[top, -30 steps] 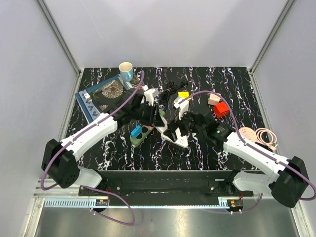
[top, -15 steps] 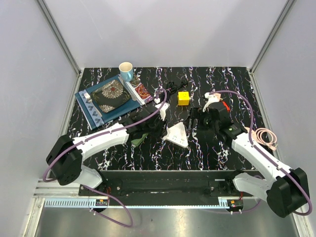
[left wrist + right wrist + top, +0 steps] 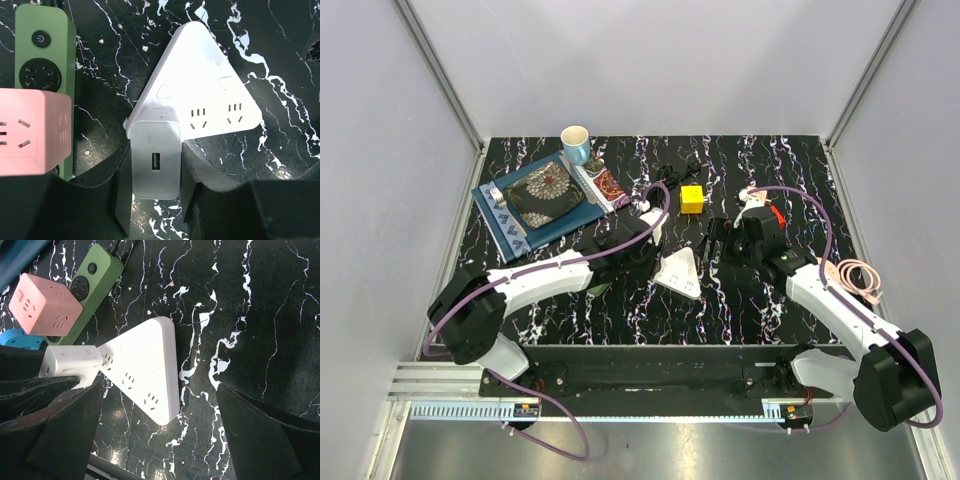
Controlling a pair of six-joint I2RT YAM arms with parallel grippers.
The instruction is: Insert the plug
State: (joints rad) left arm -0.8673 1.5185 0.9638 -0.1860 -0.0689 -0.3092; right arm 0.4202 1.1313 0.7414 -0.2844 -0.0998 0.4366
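At the triangular strip (image 3: 210, 100), white charger (image 3: 154, 150) tight in left gripper (image 3: 155, 172); right gripper (image 3: 160, 395) spread, empty.

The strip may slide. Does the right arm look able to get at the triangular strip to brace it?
Probably yes: the right gripper hangs open beside the triangular strip, whose facing edge lies bare, away from the charger.

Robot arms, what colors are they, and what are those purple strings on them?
The left arm and right arm both have white links with chunky black joints. The purple strings are cables looping along each arm. Their fingers are plain black wedges.
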